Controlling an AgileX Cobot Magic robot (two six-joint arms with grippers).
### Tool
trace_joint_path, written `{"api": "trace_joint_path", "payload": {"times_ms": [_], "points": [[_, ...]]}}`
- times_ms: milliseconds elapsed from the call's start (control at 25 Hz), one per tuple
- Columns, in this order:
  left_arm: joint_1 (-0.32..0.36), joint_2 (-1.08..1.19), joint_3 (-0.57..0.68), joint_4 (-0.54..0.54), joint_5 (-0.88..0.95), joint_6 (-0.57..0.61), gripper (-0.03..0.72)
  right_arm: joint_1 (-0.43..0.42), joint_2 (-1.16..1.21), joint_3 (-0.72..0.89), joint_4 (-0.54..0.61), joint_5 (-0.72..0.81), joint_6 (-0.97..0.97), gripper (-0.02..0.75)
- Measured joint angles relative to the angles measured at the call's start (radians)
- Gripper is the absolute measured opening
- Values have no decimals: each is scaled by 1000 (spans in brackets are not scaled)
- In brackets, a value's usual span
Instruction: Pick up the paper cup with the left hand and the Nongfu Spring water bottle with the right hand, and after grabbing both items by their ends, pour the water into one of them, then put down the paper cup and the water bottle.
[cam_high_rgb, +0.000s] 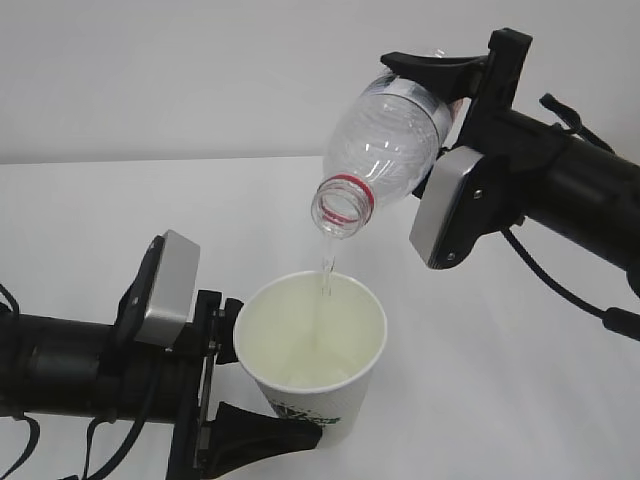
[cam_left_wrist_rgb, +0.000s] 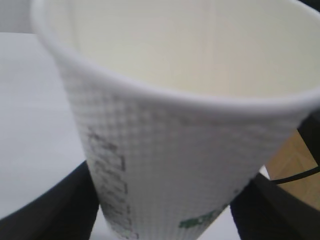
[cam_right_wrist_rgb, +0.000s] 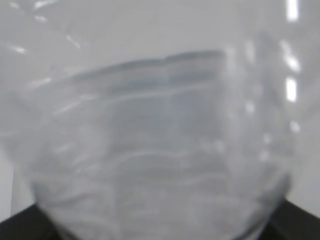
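L hand (cam_high_rgb: 225, 385) jaws clamped on paper cup (cam_high_rgb: 315, 350), R hand (cam_high_rgb: 450, 85) jaws gripping tipped bottle (cam_high_rgb: 385, 140), water (cam_high_rgb: 325, 275) streaming into cup

A white table (cam_high_rgb: 120, 230) meets a pale wall (cam_high_rgb: 200, 70); possibly wood (cam_left_wrist_rgb: 295, 170) beyond.

One paper cup (cam_high_rgb: 318, 362), one water bottle (cam_high_rgb: 385, 145), and two hands: left hand (cam_high_rgb: 245, 385), right hand (cam_high_rgb: 455, 85).
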Motion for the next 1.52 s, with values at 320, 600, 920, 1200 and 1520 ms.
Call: {"api": "trace_joint_path", "payload": {"times_ms": [320,600,920,1200,1520], "points": [[0,0,0,0,0,0,555,0,0,0,2,0,-2,493],[0,0,0,0,2,0,555,0,0,0,2,0,-2,493],[0,0,0,0,2,0,555,0,0,0,2,0,-4,493],[0,0,0,0,2,0,555,0,0,-1,2,-9,-4,492],[0,0,0,0,3,0,555,0,0,-1,2,-13,-4,492]]}}
